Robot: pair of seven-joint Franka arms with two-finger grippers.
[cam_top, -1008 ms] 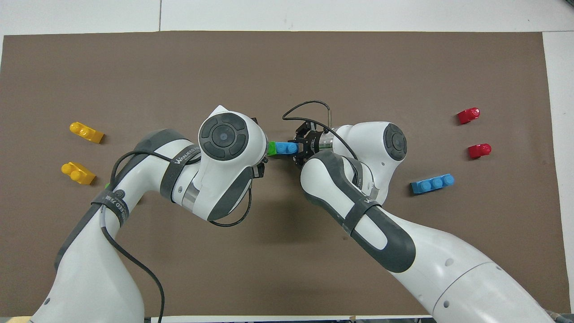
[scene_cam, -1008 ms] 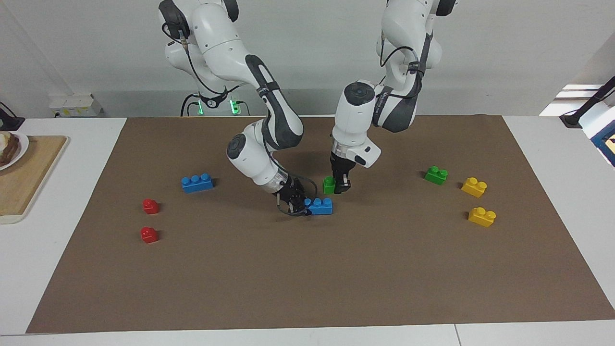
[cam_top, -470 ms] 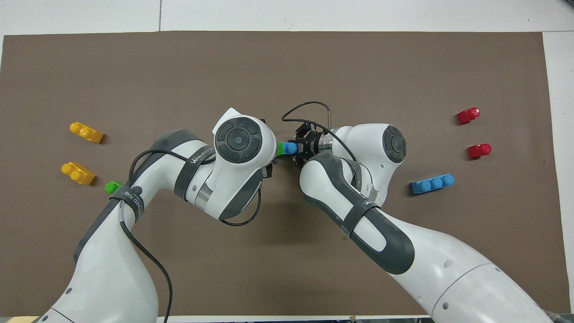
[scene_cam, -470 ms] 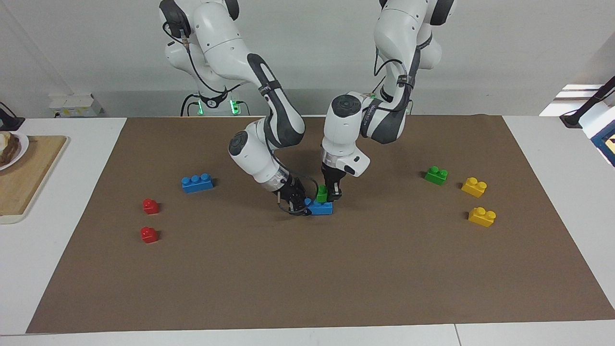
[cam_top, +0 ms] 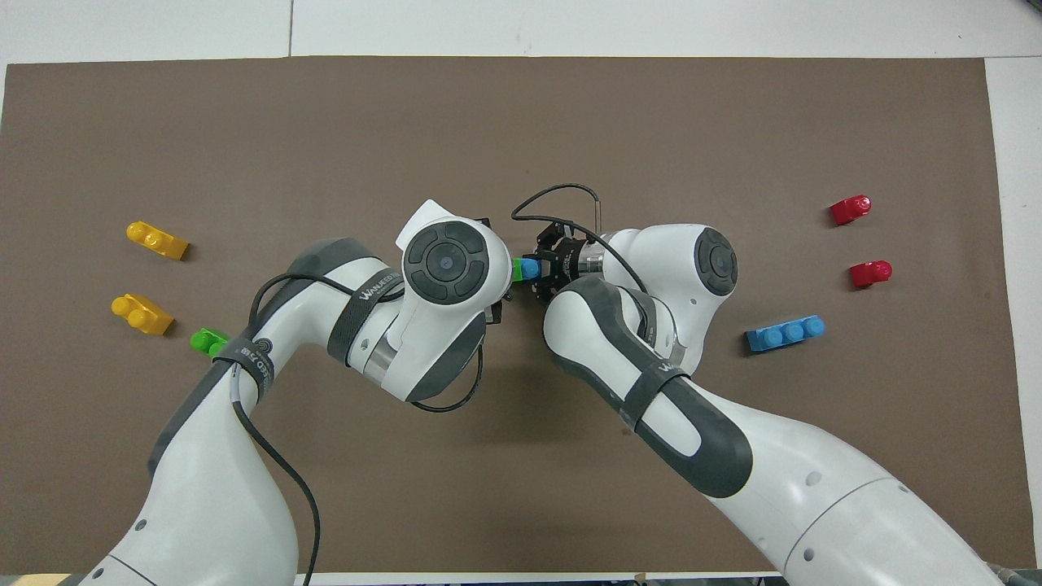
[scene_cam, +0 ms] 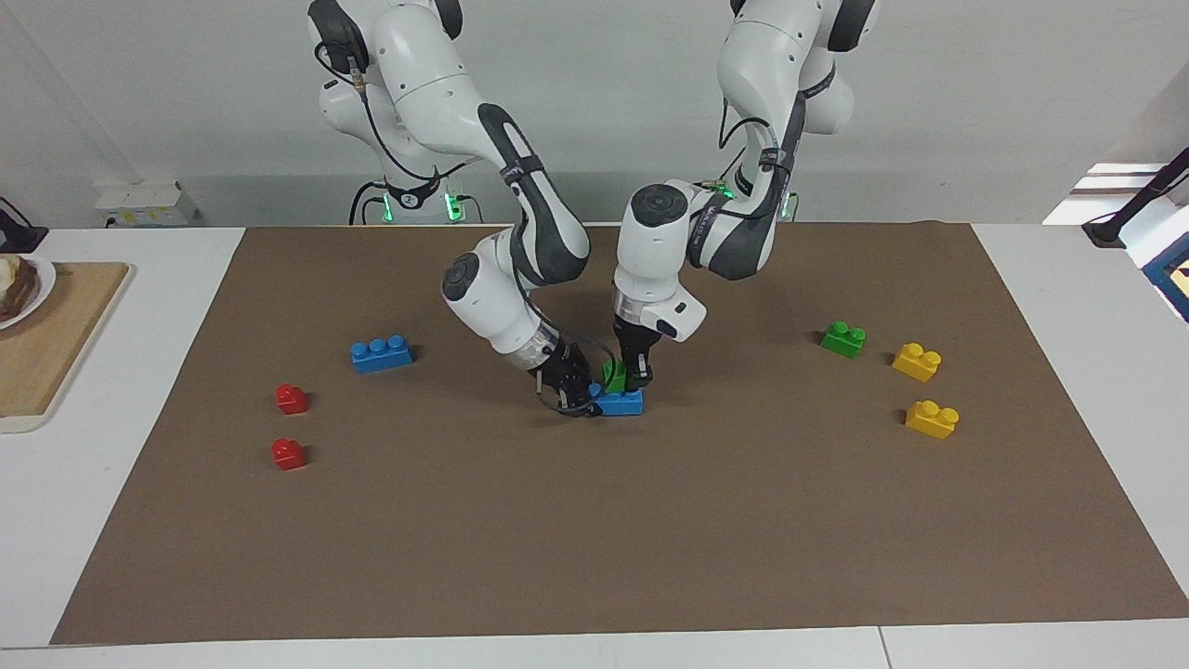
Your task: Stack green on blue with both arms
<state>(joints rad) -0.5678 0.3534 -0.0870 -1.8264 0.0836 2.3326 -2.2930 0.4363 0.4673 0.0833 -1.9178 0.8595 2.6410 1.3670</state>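
I have both arms meeting near the middle of the table (scene_cam: 836, 557), and I judge this to be the seating step: the green brick (scene_cam: 614, 375) sits tilted on the blue brick (scene_cam: 620, 402), touching its top but not yet pressed flat. My left gripper (scene_cam: 635, 379) comes straight down and is clamped on the green brick, while my right gripper (scene_cam: 574, 395), reaching in low from the right arm's end, is closed on the end of the blue brick and steadies it on the table. From overhead, the left arm's wrist hides most of the pair. Next I would level the green brick over the studs and push straight down, bracing the blue one. A spare green brick (scene_cam: 842, 339) lies nearer the left arm's end, a spare blue brick (scene_cam: 381, 354) nearer the right arm's end.
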